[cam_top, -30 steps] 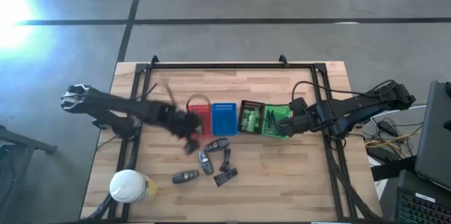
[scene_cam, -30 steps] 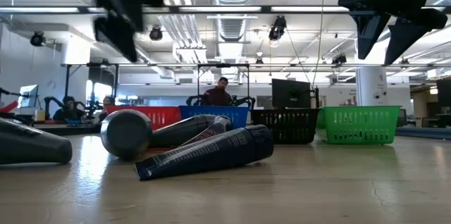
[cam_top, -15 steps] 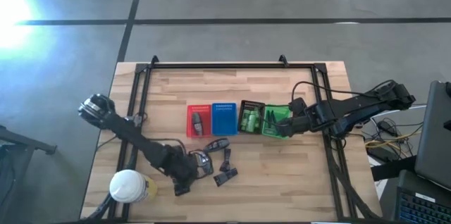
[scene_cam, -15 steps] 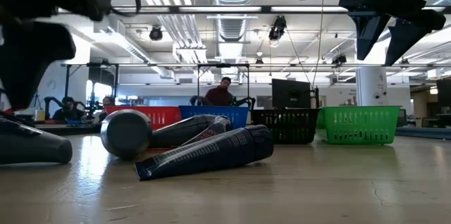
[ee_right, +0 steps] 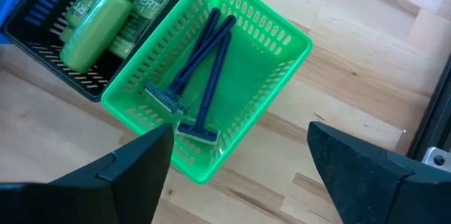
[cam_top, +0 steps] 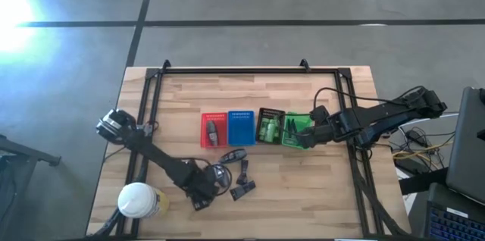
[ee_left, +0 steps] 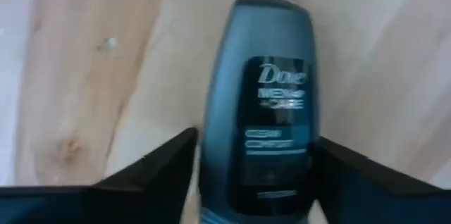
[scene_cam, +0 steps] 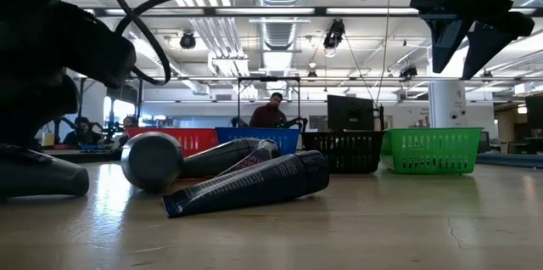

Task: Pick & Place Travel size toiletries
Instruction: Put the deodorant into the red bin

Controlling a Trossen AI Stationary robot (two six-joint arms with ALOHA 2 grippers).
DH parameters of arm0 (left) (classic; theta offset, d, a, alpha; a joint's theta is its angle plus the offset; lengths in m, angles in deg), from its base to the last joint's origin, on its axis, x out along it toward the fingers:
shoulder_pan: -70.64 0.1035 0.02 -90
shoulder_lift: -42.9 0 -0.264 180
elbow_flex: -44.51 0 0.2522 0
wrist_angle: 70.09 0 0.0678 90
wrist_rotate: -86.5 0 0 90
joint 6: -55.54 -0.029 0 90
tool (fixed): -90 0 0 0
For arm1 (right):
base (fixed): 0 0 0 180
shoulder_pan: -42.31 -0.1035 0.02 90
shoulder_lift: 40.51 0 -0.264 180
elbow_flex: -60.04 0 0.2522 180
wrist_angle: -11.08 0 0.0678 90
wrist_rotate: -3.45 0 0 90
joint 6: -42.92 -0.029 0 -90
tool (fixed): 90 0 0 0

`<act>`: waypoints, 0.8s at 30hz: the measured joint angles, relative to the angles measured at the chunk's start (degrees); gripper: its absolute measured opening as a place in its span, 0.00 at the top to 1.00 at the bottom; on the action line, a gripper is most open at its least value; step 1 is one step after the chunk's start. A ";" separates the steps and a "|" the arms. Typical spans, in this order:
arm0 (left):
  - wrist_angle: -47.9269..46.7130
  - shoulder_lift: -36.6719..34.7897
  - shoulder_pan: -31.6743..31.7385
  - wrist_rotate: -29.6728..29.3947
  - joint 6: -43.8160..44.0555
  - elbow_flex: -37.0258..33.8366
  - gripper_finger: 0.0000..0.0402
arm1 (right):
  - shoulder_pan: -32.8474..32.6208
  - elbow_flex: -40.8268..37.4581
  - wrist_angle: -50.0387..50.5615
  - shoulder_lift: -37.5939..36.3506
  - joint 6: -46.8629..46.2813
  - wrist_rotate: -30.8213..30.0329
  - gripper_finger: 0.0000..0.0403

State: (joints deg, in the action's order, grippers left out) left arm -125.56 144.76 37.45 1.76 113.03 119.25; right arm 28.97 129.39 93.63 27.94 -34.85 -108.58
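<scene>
Wooden tabletop (cam_top: 303, 195): our left pincer (ee_left: 254, 164) has dropped from the red tray (cam_top: 213, 129), now spread around a grey bottle (ee_left: 266, 104), not yet pinching.

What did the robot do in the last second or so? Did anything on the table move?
The left gripper swung from the red basket to the table's front and now straddles a dark Dove bottle, fingers open, not yet gripping. The right gripper stayed open over the green basket; nothing else moved.
</scene>
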 joint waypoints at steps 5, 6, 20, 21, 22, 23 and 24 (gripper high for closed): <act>-2.28 -3.44 1.94 0.05 6.59 -0.41 0.47 | 0.00 0.00 -0.06 0.00 0.22 -0.01 0.22; -3.87 -5.05 2.66 0.07 7.98 -0.49 0.47 | 0.00 -0.02 -0.04 0.00 0.22 -0.01 0.23; 4.17 -23.96 26.61 -28.81 24.93 -3.38 0.47 | 0.00 -0.57 -0.45 0.00 -1.52 -2.07 0.28; 6.73 -23.49 28.54 -28.67 23.66 -3.93 0.47 | 0.00 -0.57 -0.53 0.00 -1.55 -2.17 0.28; 9.20 -22.94 30.32 -27.94 22.55 -4.41 0.47 | 0.00 -0.57 -0.63 0.00 -1.58 -2.18 0.28; 11.28 -22.14 31.66 -26.68 21.78 -4.92 0.47 | 0.00 -0.57 -0.66 0.00 -1.58 -2.17 0.28; 12.43 -21.07 32.66 -25.50 21.31 -5.32 0.47 | 0.00 -0.57 -0.66 0.00 -1.60 -2.18 0.29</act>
State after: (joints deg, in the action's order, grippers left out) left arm -113.13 123.69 70.10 -23.74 134.34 113.93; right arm 28.97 128.82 92.98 27.94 -36.45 -110.76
